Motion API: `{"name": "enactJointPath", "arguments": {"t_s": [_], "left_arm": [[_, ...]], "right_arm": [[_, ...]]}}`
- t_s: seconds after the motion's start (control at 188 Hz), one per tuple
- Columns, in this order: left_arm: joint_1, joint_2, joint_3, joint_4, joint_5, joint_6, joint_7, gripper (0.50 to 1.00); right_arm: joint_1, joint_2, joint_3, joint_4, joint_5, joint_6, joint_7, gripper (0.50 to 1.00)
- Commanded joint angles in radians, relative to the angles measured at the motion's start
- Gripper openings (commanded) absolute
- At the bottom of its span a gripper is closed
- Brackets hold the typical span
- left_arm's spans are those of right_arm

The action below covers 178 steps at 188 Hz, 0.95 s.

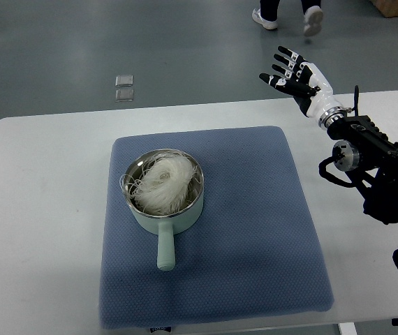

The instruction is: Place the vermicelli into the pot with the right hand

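No legible writing anywhere; a small dark tag at the mat's [255,230] near edge too small to read. Blue mat laid mid-bench [38,209], slightly askew. Pot [163,187], pale green with steel interior, on the mat's left half toward the far edge, handle pointing to the near edge. Vermicelli [161,183] inside the pot: white nest filling the bowl, loose strands draped over the left rim. Right hand [295,78] raised past the bench's far right corner, fingers spread, holding nothing, well apart from pot. Two small clear squares [123,87] on the floor beyond the far edge. Person's shoes [290,17] at top of view.
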Motion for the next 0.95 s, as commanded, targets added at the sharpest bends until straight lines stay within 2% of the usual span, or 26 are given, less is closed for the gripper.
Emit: {"name": "enactJointPath", "arguments": {"t_s": [0.0, 0.228, 0.468, 0.94], "left_arm": [[0.0, 0.0, 0.0, 0.0, 0.0, 0.0, 0.0, 1.0], [0.0, 0.0, 0.0, 0.0, 0.0, 0.0, 0.0, 1.0], [0.0, 0.0, 0.0, 0.0, 0.0, -0.001, 0.0, 1.0], [0.0, 0.0, 0.0, 0.0, 0.0, -0.001, 0.0, 1.0]], "right_arm": [[-0.012, 0.0, 0.002, -0.009, 0.021, 0.026, -0.012, 0.911], [-0.039, 0.017, 0.004, -0.023, 0.056, 0.01, -0.005, 0.911], [-0.068, 0.04, 0.015, -0.021, 0.056, -0.067, 0.082, 0.913], [-0.091, 0.078, 0.021, -0.021, 0.058, -0.141, 0.085, 0.915]]}}
